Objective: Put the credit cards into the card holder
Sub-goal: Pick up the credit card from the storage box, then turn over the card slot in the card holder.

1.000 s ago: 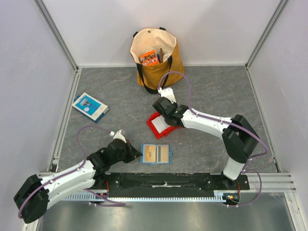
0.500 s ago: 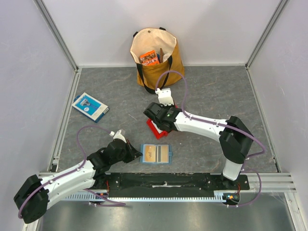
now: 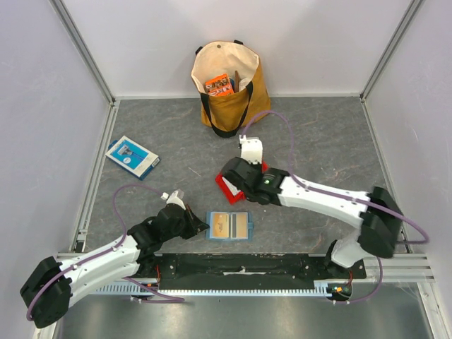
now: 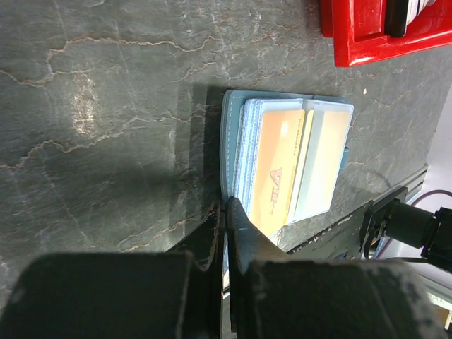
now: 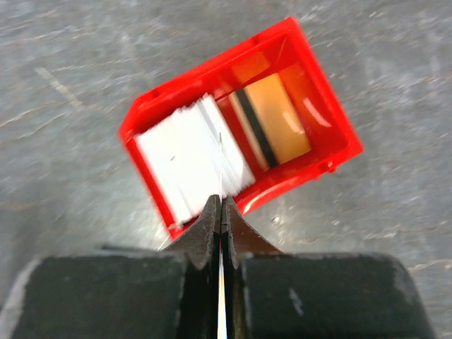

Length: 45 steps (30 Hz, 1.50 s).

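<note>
The card holder [image 3: 229,226] lies open on the grey table [image 3: 318,134], near the front edge in the middle, with a tan card [image 4: 279,169] showing in its pocket. The left gripper [image 4: 227,206] is squeezed shut on its left edge. Just past it on the far side sits a red bin [image 5: 328,116] with more credit cards [image 5: 183,162] inside — the right gripper [image 5: 220,206] hangs over that bin, closed tight on one thin white card [image 5: 220,166] seen edge-on.

- card holder [image 4: 227,141]: teal-blue
- credit cards [image 4: 279,169]: white, tan-orange, one black-striped
- bin [image 5: 328,116]: red
- tabletop [image 5: 85,63]: dark grey, pale veining
- tote bag [image 3: 254,88]: tan, black straps
</note>
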Tool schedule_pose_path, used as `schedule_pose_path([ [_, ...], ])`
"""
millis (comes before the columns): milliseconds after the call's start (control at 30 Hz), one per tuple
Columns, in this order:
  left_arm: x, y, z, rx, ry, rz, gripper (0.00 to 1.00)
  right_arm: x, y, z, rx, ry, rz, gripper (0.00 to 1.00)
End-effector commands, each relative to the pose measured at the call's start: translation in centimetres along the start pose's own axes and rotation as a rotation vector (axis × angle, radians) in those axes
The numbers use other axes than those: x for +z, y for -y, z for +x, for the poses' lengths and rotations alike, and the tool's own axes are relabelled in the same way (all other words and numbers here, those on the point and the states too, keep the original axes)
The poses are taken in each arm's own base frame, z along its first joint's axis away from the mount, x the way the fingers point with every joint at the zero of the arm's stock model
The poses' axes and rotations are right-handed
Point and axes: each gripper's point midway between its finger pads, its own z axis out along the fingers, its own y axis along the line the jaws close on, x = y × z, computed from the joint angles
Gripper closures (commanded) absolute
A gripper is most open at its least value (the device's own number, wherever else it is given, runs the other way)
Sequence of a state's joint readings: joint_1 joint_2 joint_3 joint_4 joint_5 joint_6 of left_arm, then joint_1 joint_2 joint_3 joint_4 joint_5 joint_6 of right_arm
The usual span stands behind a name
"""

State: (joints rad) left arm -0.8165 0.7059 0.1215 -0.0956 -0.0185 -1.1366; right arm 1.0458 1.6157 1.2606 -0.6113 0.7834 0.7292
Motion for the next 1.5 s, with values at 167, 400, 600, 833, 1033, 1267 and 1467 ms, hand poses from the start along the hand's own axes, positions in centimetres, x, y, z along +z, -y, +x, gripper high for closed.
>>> schedule_pose_path([
  [167, -0.4, 2.7, -0.6, 0.027, 0.005, 0.097, 0.98, -5.7, -3.3, 2.9, 0.270, -0.115, -0.237, 1.00],
  [400, -0.5, 2.8, -0.5, 0.025, -0.002, 0.098, 0.98, -8.5, -5.1, 6.5, 0.195, -0.063, -0.096, 1.00],
  [600, -0.5, 2.8, -0.2, 0.032, -0.016, 0.100, 0.98, -9.2, -7.2, 6.6, 0.101, 0.028, -0.020, 1.00],
  [833, -0.6, 2.9, -0.3, 0.027, -0.011, 0.106, 0.98, -8.9, -8.8, 7.4, 0.078, 0.025, -0.047, 1.00],
  [1033, -0.6, 3.1, -0.3, 0.026, -0.013, 0.110, 0.98, -8.5, -11.0, 8.9, 0.124, -0.036, -0.186, 1.00],
  [1267, -0.8, 3.3, -0.4, 0.016, -0.006, 0.129, 0.98, -7.7, -11.9, 9.2, 0.200, -0.085, -0.285, 1.00],
  [1467, -0.9, 3.2, -0.4, 0.003, -0.002, 0.135, 0.98, -7.5, -12.2, 9.0, 0.228, -0.083, -0.300, 1.00],
])
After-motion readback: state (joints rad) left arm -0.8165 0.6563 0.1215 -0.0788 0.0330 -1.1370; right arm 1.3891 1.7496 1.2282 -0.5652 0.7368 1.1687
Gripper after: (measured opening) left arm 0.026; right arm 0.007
